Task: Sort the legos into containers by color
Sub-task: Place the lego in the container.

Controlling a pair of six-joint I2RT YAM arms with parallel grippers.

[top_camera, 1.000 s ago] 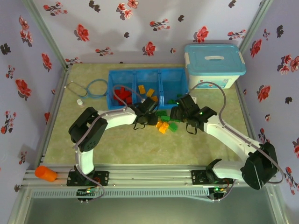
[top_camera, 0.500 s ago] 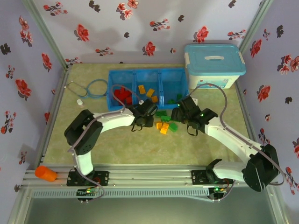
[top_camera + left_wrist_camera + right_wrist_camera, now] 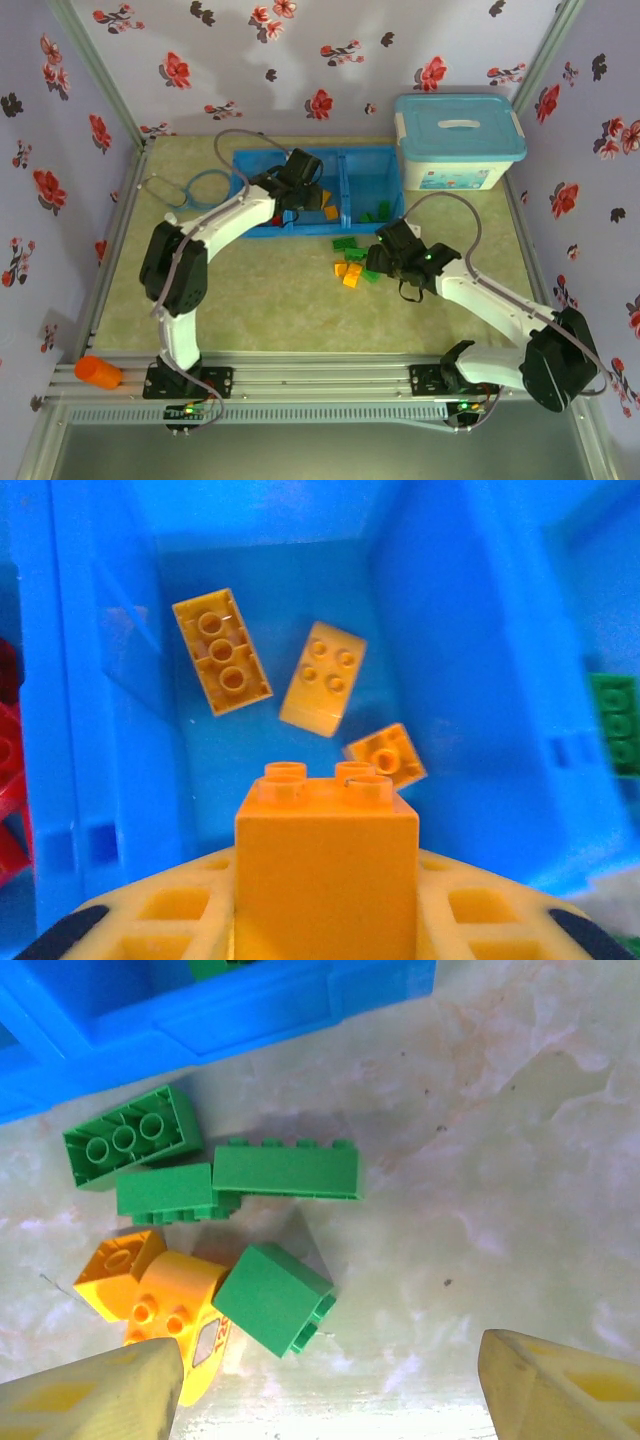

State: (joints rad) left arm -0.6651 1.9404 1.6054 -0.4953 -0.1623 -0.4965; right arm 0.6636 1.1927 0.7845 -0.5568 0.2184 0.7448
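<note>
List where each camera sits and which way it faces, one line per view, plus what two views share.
Top external: above and behind the bases, looking down on the table; both arms, left gripper, right gripper.
Left wrist: over the blue tray, looking into its orange compartment; own fingers clamp an orange brick.
Right wrist: facing down at loose green and orange bricks; own open fingertips at bottom corners.
Shared: top and right wrist both show that loose pile.

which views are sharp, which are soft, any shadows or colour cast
left wrist: the near orange brick is soft, the tray oversaturated blue; right wrist: green bricks sharp with soft shadows, fingertips blurred; top external: even flat light.
</note>
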